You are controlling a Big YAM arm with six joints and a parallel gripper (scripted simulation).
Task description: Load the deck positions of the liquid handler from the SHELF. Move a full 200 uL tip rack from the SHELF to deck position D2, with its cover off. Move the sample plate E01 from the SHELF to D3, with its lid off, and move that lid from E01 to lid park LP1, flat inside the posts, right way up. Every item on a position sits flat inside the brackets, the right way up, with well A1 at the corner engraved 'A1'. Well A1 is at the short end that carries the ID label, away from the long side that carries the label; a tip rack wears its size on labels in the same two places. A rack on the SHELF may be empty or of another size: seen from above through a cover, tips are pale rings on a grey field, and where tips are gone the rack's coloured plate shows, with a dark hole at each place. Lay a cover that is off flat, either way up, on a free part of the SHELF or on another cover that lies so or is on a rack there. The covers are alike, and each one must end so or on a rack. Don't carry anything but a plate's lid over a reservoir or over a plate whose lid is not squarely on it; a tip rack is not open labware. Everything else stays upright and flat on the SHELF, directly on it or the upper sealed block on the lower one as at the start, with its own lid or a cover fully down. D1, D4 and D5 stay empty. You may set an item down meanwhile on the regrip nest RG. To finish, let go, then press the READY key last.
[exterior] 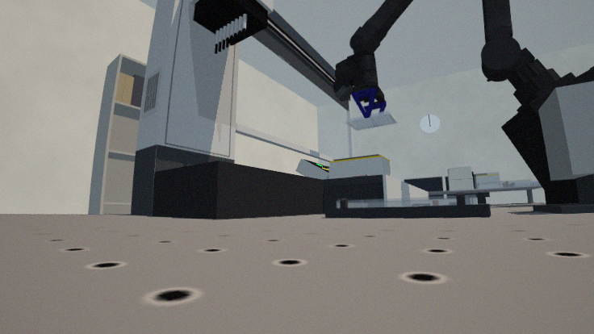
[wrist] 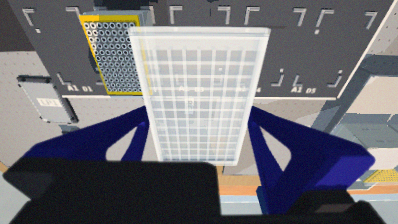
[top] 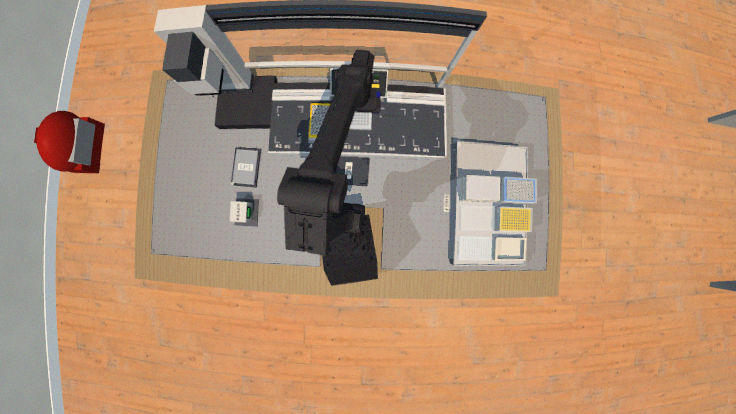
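Near the desk's back edge, a yellow tip rack [wrist: 114, 52] sits on the dark deck [wrist: 310, 55]; above it the gripper [wrist: 199, 137] clamps a clear sample plate, held aloft.

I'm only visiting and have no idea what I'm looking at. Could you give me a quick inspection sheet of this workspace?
Surface: grey board with holes on a tan mat.
Job's things: yellow tip rack uncovered on the dark deck; clear sample plate held in the air above the deck.
Clutter: boxes and racks on the shelf tray.
Grippers: gripper, blue fingers shut on the sample plate.
Cables: nothing seen.
Surroundings: wooden floor, red stop button.
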